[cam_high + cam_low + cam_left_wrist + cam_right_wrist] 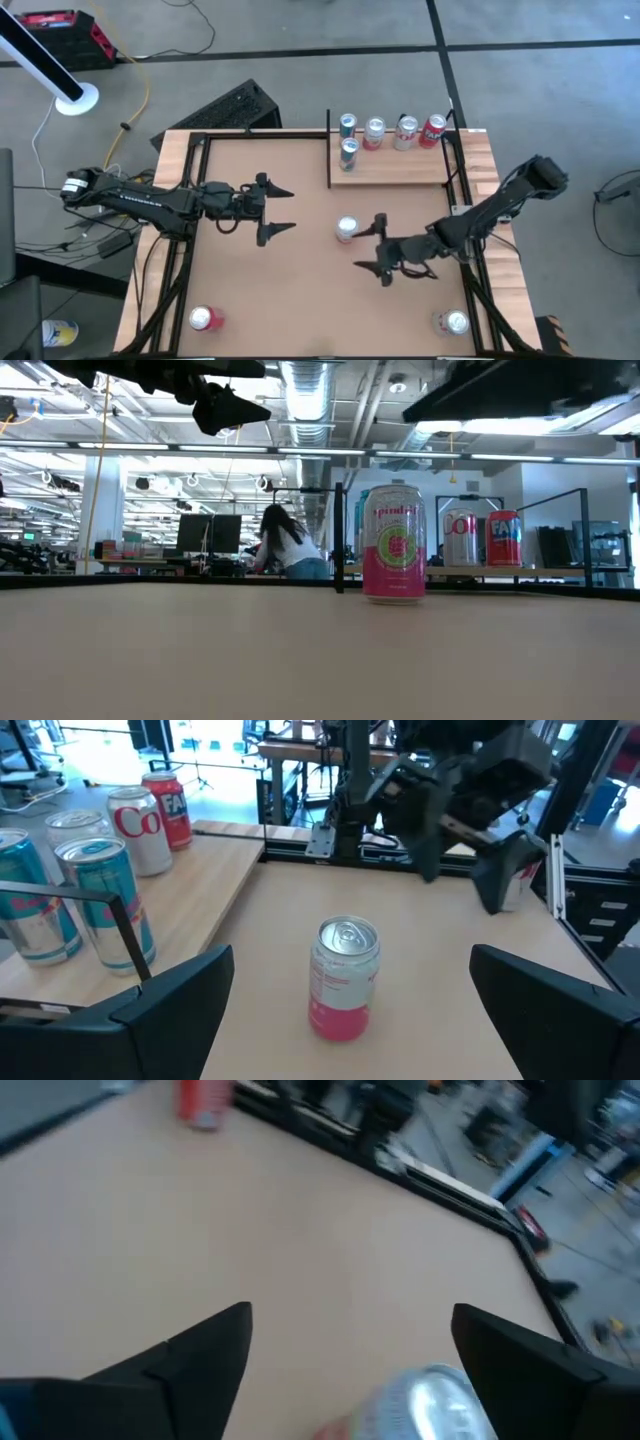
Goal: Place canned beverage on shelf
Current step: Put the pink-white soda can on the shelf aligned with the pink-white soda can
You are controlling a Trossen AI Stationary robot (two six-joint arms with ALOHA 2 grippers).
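Meanwhile right claw (383,253) gapes empty beside can (346,230).

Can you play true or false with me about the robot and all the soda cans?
1. Five cans stand on the shelf. True.
2. The right hand is squeezing the pink can. False: it is open, and the can stands free beside it.
3. The left hand is open and empty. True.
4. The pink can has tipped over. False: it stands upright.
5. A red can sits near the table's front left corner. True.
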